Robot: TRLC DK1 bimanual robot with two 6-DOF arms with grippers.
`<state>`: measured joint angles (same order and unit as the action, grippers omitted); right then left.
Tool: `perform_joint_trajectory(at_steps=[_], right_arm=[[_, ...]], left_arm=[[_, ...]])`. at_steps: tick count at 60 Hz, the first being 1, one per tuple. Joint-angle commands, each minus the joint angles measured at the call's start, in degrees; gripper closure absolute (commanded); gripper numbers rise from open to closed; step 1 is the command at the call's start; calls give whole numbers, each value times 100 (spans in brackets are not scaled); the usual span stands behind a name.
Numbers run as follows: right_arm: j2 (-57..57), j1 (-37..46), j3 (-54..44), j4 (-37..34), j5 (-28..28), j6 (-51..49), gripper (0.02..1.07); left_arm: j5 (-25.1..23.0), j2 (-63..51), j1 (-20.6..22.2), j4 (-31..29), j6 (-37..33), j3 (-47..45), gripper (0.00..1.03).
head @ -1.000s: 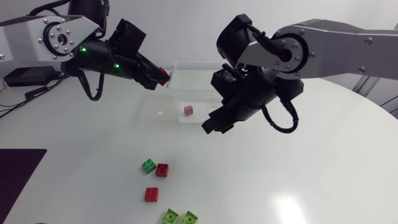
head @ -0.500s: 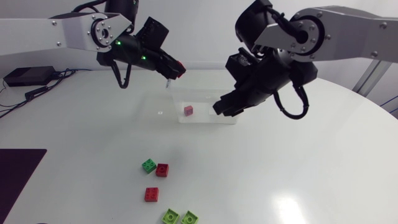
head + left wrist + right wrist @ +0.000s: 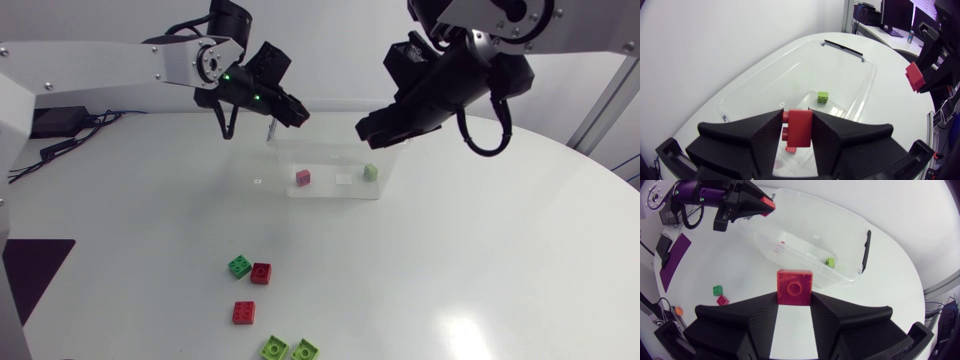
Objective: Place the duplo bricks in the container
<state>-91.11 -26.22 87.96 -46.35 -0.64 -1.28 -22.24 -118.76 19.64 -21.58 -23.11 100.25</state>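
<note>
in the head view the clear container (image 3: 335, 195) sits toward the far side of the white table (image 3: 480, 260); inside it lie a pink brick (image 3: 303, 177) and a pale green brick (image 3: 370, 172), apart from each other; the left gripper (image 3: 296, 117) hangs over the container's far left corner and the right gripper (image 3: 366, 130) over its far right end, and from here i cannot tell what either carries; well apart from the container, nearer the front, lie a loose green brick (image 3: 239, 266) touching a loose red brick (image 3: 261, 273), a second loose red brick (image 3: 243, 312) near them, and two lime bricks (image 3: 273, 347) side by side; the left wrist view shows what the head view hides: the left gripper's fingers pinch the left-held red brick (image 3: 799, 129) from two sides, its studs turned toward one finger, above the open container; the pale green brick rests on the container's floor ahead; past the rim the right gripper shows with the right-held red brick (image 3: 914, 76) at its tip; in the right wrist view that brick is square with its hollow underside, one round tube inside, facing the camera, gripped between both fingers of the right gripper; ahead lies the container with a black handle (image 3: 866, 250) on its near end, which the head view does not make out.
</note>
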Motion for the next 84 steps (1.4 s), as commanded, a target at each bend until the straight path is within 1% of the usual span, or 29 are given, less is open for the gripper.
perform_joint_trajectory(at_steps=[1, 3, 6, 9, 10, 14, 26, 38, 49, 58, 64, 67, 71, 74, 77, 84], right_arm=[[-276, 73, 265, -15, -6, -48, 81], [-355, 82, 362, -15, -15, -57, 81], [-451, 99, 494, -15, -15, -74, 81], [-574, 134, 652, 3, -15, -83, 81], [-618, 143, 696, 12, -15, -92, 81], [-803, 187, 863, 29, -41, -118, 81], [-1339, 328, 1329, 170, -67, -171, 80], [-1858, 433, 1777, 240, -76, -232, 80], [-2288, 556, 2146, 284, -76, -294, 78], [-2684, 688, 2489, 267, -76, -373, 60], [-2904, 741, 2682, 240, -67, -408, 51], [-3018, 750, 2770, 214, -67, -417, 42], [-3097, 750, 2867, 179, -59, -443, 26], [-3115, 750, 2902, 179, -50, -443, 17], [-3079, 732, 2937, 170, -41, -461, 14], [-2833, 671, 2955, 91, -23, -479, 12]], left_arm=[[35, -244, 5, 84, 105, 329, 45], [53, -279, 5, 84, 105, 373, 34], [97, -297, 5, 84, 88, 399, 25], [106, -288, -4, 84, 70, 417, 13], [106, -279, -4, 84, 70, 417, 11], [106, -200, -21, 84, 70, 408, 6], [115, 477, -109, 84, 79, 56, 5], [123, 1549, -312, 278, 61, -849, 5], [132, 2586, -549, 251, 17, -1798, 5], [132, 3342, -707, -171, -167, -2580, 5], [132, 3772, -812, -364, -404, -3196, 6], [132, 3948, -900, -487, -519, -3450, 6], [132, 4142, -936, -610, -686, -3784, 6], [141, 4265, -971, -637, -756, -4031, 6], [132, 4361, -1023, -663, -826, -4224, 6], [132, 4458, -962, -751, -1020, -4760, 6]])
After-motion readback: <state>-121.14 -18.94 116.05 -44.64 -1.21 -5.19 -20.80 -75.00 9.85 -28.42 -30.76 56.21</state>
